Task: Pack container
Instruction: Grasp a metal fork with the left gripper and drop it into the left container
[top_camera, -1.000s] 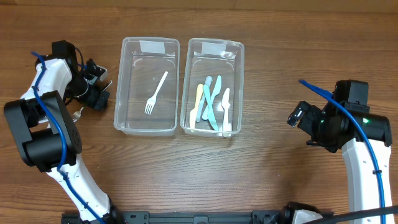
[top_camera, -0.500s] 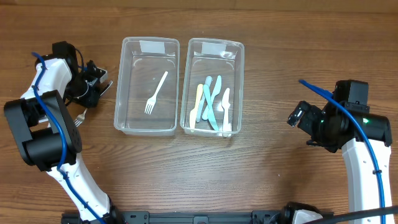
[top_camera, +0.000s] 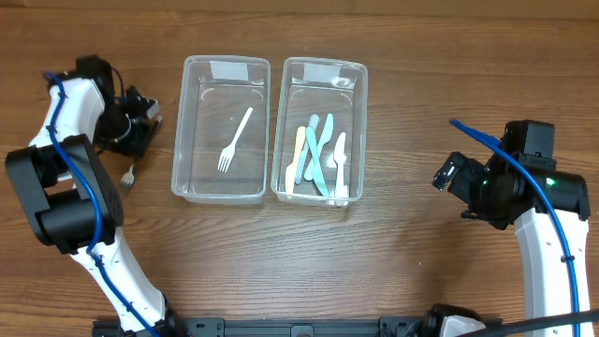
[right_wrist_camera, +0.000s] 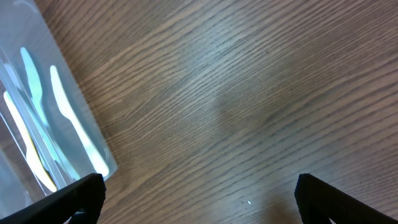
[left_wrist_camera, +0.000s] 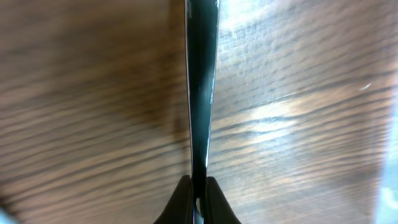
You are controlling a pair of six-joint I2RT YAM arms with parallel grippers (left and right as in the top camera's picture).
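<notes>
So the left gripper [left_wrist_camera: 198, 200] is pinching a thin dark utensil [left_wrist_camera: 202, 93] edge-on, while the right gripper [top_camera: 445, 175] hangs with fingers [right_wrist_camera: 81, 196] spread wide, cutlery bin [top_camera: 361, 131] off beside it.

Left wrist view: table [left_wrist_camera: 298, 124] is blurred. A thin dark strip [left_wrist_camera: 202, 81], edge-on btw. the left gripper [left_wrist_camera: 198, 199] fingers, exits at top edge; cannot tell what it is. Overhead: small pale item [top_camera: 126, 175] by that gripper is a fork. Right wrist view: right gripper [right_wrist_camera: 199, 199] fingers cut at bottom edge, container [right_wrist_camera: 37, 124] cut at left.
</notes>
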